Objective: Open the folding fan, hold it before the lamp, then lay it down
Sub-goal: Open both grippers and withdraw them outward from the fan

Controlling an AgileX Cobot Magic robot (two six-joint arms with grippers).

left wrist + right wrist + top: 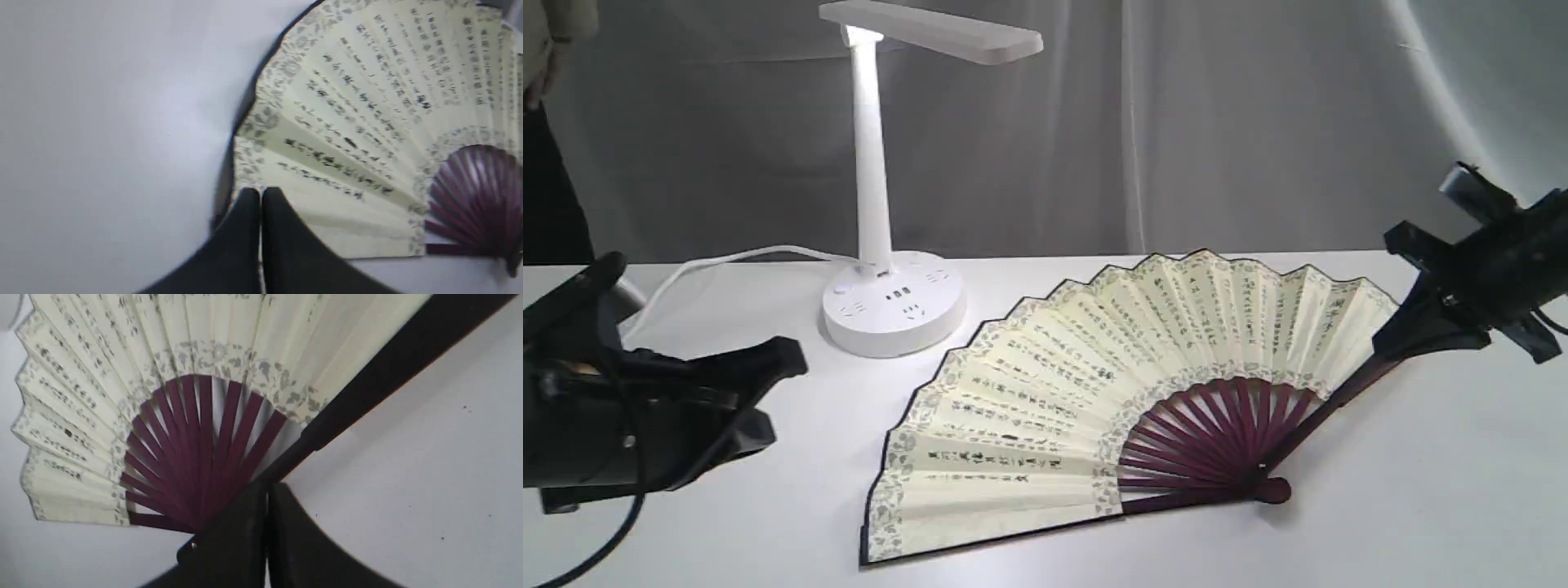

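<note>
The folding fan (pixel 1094 384) is spread wide on the white table (pixel 1421 506), cream leaf with calligraphy up, purple ribs meeting at the pivot (pixel 1270 488). My right gripper (pixel 1388 345) is above the fan's right guard (pixel 392 367), fingers pressed together on nothing; that edge casts a shadow and looks slightly raised. My left gripper (pixel 788 367) hangs shut and empty to the left of the fan, its tips (pixel 260 192) over the leaf's outer corner in the left wrist view. Behind the fan stands the white lamp (pixel 874 163), on its round base (pixel 894 306).
The lamp's white cord (pixel 711 265) trails left across the table behind my left arm. A grey curtain (pixel 1176 122) closes off the back. A person's arm (pixel 547 49) shows at the top left corner.
</note>
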